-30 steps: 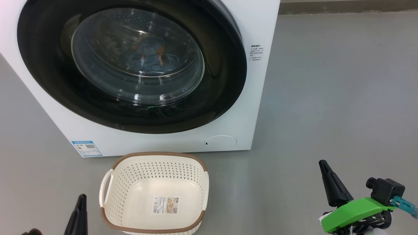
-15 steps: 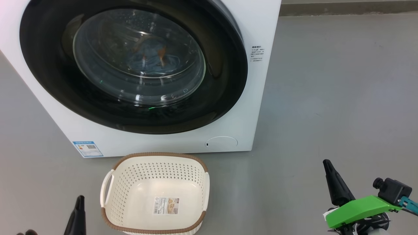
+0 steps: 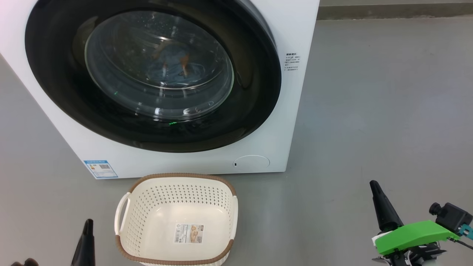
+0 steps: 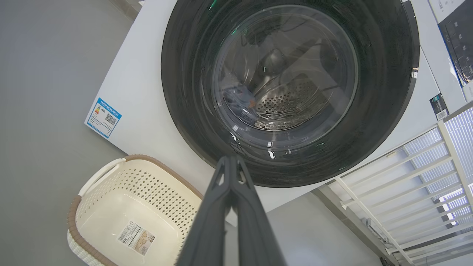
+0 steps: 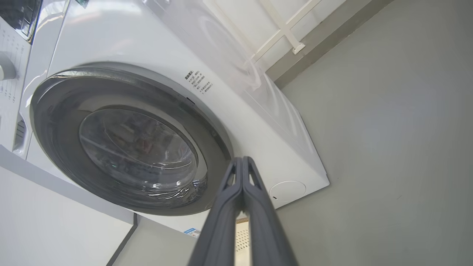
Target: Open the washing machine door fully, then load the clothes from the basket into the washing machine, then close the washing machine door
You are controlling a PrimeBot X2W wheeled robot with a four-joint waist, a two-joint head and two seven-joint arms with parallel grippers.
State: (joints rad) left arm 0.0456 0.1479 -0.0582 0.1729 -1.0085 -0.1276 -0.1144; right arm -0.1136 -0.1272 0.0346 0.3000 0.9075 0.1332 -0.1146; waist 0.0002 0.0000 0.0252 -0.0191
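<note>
While its door (image 3: 255, 92) sits shut, washing machine (image 3: 292, 122) with clothes (image 3: 173, 70) inside.
Basket (image 3: 177, 176) at its 6 o'clock on the floor (image 3: 369, 92); left gripper (image 3: 88, 222) at 7, right gripper (image 3: 373, 183) at 4, fingers together.

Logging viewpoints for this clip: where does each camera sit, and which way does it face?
Head view: on the head, facing forward-down at the washing machine door and basket; left tool and right tool low.
Left wrist view: left wrist, along its shut tool toward the door.
Right wrist view: right wrist, along its shut tool, door seen obliquely.
Shared: all three show the door.
</note>
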